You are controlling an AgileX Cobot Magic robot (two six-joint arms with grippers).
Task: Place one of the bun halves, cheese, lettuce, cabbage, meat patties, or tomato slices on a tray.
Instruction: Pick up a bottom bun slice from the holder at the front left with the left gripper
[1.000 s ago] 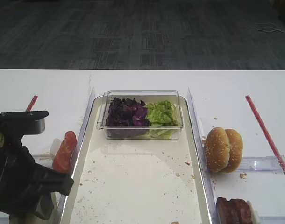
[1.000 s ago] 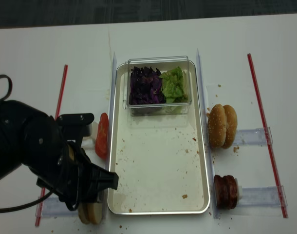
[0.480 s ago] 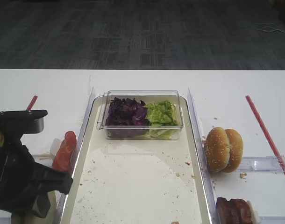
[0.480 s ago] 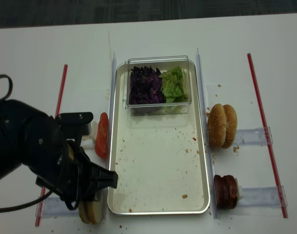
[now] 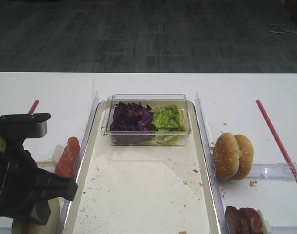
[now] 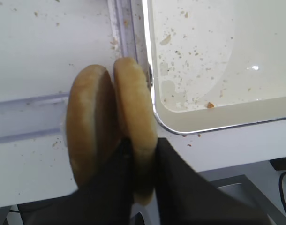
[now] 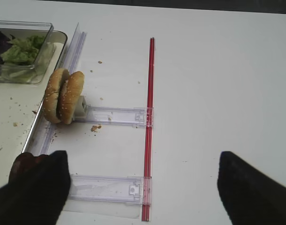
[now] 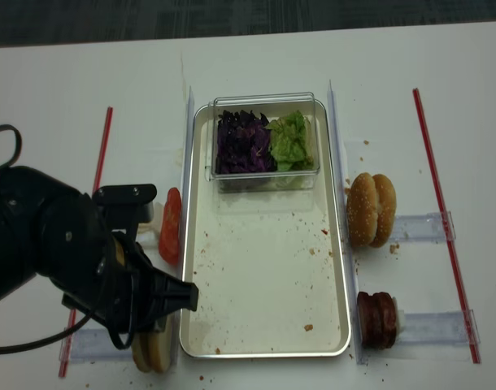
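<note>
Left wrist view shows two smooth, seedless bun halves (image 6: 110,126) standing on edge side by side, tan-crusted and matte, just outside the near left corner of the shiny metal tray (image 6: 218,119). The left gripper (image 6: 142,157) has its black fingers closed thinly on the half nearer the tray. The tray's off-white floor is crumb-speckled; at its far end a clear plastic tub (image 8: 264,142) holds purple cabbage (image 8: 241,142) and crinkly green lettuce (image 8: 293,140). The right gripper (image 7: 138,185) stands wide apart, holding nothing, right of the tray.
</note>
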